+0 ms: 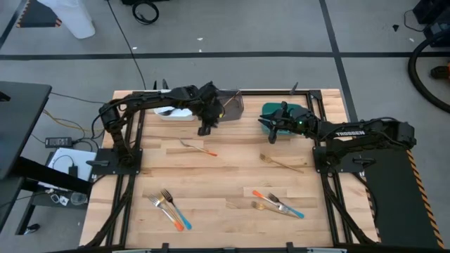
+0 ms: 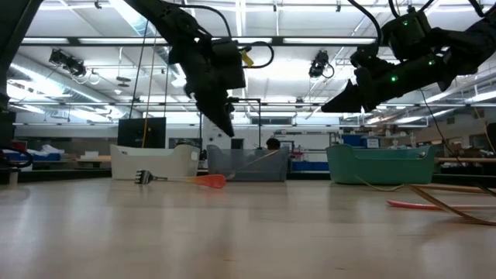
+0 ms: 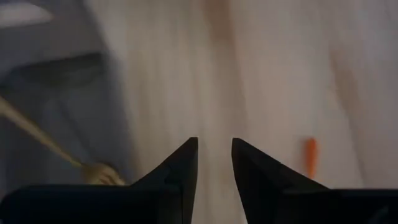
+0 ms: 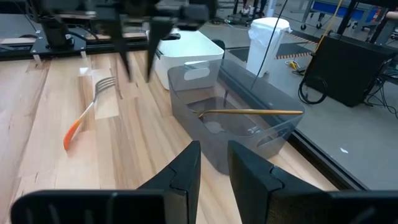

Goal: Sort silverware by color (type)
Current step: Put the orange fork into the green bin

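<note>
My left gripper (image 1: 204, 128) hangs above the table just in front of the grey bin (image 1: 232, 105), fingers pointing down, slightly open and empty (image 3: 214, 155). A golden-tan fork (image 4: 249, 112) leans inside the grey bin, with its handle on the rim. An orange-handled fork (image 1: 198, 147) lies flat on the table just near of that gripper (image 2: 225, 120). My right gripper (image 1: 269, 132) waits in the air by the teal bin (image 1: 281, 111), slightly open and empty (image 4: 213, 155). More forks lie toward the near edge: a golden one (image 1: 283, 163), a blue and orange pair (image 1: 170, 209), and a mixed cluster (image 1: 278, 205).
A white bin (image 1: 174, 111) stands left of the grey bin along the far edge. The teal bin (image 2: 380, 164) is at the far right. Black frame rails border the table. Bare wood (image 1: 232, 179) lies between the fork groups.
</note>
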